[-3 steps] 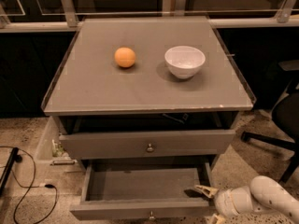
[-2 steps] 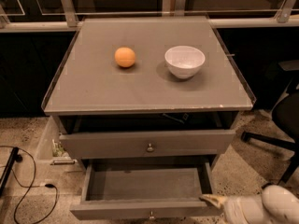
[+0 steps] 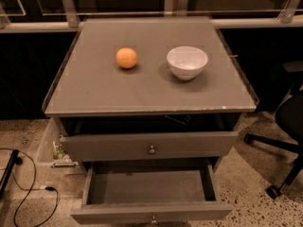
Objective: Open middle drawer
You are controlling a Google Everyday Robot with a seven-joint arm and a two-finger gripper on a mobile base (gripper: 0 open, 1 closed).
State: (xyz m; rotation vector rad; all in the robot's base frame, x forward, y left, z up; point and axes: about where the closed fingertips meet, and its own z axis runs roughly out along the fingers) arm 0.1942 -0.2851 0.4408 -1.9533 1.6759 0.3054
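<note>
The middle drawer (image 3: pixel 150 212) of the grey cabinet stands pulled out towards me. Its plain grey inside (image 3: pixel 147 187) shows with nothing in it, and its small knob (image 3: pixel 153 219) is at the bottom edge of the camera view. Above it, the taller top drawer (image 3: pixel 149 146) with its round knob (image 3: pixel 152 150) sits slightly out from the cabinet. The lowest drawer is out of view. My gripper and arm are out of view.
An orange (image 3: pixel 127 58) and a white bowl (image 3: pixel 187 62) rest on the cabinet top (image 3: pixel 142 91). A black office chair base (image 3: pixel 279 145) stands on the floor at the right. Black cables (image 3: pixel 26 197) lie on the floor at the left. A railing runs behind.
My gripper and forearm were at the open drawer's front right corner. They moved up and right and have left the view. The drawer stays pulled out.
</note>
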